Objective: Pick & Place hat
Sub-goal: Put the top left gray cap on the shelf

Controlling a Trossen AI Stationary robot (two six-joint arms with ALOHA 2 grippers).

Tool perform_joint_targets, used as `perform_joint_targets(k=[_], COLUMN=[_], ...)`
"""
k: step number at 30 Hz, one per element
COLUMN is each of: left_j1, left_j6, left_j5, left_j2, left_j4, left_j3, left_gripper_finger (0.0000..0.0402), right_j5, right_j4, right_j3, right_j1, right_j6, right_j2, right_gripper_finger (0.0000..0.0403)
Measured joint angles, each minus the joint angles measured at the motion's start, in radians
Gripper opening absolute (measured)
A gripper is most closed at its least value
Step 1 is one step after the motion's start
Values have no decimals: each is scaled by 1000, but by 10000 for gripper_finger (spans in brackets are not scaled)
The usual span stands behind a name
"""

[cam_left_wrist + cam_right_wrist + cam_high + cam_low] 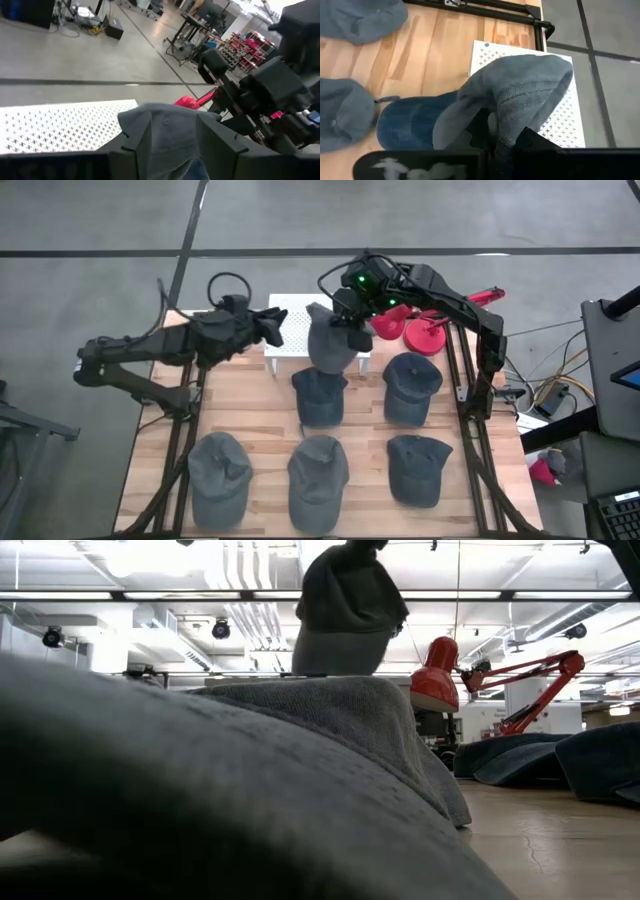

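We see the right gripper [352, 320] pinching a grey hat [333, 340], its jaws pressed together on the cloth; the fingertips are buried in fabric in the right wrist view. The hat hangs above the white perforated tray [289, 313] and the table's [260, 405] far edge. The left gripper [272, 327] sits beside the hat with fingers [220, 142] spread; contact unclear. A near hat [200, 800] blocks most of the low view.

Overhead, table-level, two wrist views.
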State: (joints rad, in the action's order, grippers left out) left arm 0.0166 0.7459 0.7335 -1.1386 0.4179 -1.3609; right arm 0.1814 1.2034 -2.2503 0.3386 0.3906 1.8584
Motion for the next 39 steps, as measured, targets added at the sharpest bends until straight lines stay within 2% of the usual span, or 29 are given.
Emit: perform_joint_targets(k=[8, 16, 22, 26, 29, 35, 39], left_j1=[0, 0, 0, 0, 0, 1, 0], left_j6=[-44, -42, -43, -25, -19, -15, -9], left_j5=[-17, -66, -68, -68, -68, -92, -127], left_j2=[87, 84, 56, 35, 15, -39, -78], left_j4=[61, 103, 103, 102, 103, 102, 102], left_j3=[6, 7, 7, 7, 7, 7, 8], left_gripper_finger=[145, 145, 145, 145, 145, 145, 145], right_j5=[4, 23, 208, 236, 323, 396, 426], right_j4=[118, 126, 145, 220, 269, 259, 261], right_j3=[-105, -106, -106, -106, -106, -106, -106], right_j1=[3, 21, 90, 166, 227, 322, 342], right_j6=[136, 268, 387, 454, 527, 595, 635], right_j2=[-2, -14, -15, -15, -15, -14, -4], right_gripper_finger=[12, 12, 12, 12, 12, 12, 12])
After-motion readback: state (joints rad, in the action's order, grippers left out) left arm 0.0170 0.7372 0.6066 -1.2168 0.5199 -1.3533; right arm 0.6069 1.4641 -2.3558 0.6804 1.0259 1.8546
